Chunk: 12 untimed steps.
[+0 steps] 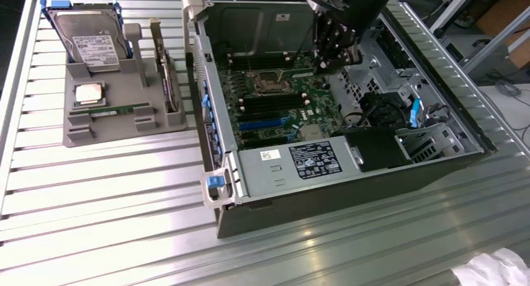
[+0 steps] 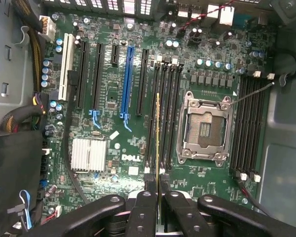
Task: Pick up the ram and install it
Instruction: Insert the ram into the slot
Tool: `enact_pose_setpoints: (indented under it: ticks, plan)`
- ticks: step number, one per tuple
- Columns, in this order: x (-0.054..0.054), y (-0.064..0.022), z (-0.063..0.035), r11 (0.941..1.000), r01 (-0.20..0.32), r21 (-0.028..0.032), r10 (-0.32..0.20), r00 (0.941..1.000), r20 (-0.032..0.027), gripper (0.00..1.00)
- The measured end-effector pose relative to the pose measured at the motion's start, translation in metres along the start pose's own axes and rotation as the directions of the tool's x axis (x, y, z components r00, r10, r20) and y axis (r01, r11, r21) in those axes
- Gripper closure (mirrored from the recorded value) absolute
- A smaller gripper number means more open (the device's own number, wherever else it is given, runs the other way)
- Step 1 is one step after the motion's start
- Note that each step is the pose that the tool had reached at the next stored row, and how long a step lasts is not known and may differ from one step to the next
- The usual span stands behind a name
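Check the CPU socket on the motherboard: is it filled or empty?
Empty. In the wrist view the CPU socket shows its bare contact field inside the metal frame; no processor sits in it.

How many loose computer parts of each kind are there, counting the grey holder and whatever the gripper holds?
Ram: 2, the held ram in the gripper, the spare ram in the holder
Hard drive: 1
Processor chip: 1
Upright card, kind unclear: 1
Total: 5

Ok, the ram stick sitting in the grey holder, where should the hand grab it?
Pinch the ram stick across its flat faces at mid-length, from straight above: it seems to stand on edge in the grey holder, whose blocks crowd its ends.
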<state>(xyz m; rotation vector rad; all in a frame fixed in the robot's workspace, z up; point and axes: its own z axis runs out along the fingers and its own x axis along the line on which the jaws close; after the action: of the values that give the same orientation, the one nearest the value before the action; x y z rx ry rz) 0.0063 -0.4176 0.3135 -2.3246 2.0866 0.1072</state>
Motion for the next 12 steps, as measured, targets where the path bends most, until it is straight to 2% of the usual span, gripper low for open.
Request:
enact_pose_setpoints:
  ticks: [12]
  plan:
    - [0.0002, 0.0009, 0.005, 1.0, 0.0, 0.0, 0.0, 1.0, -0.0001, 0.87]
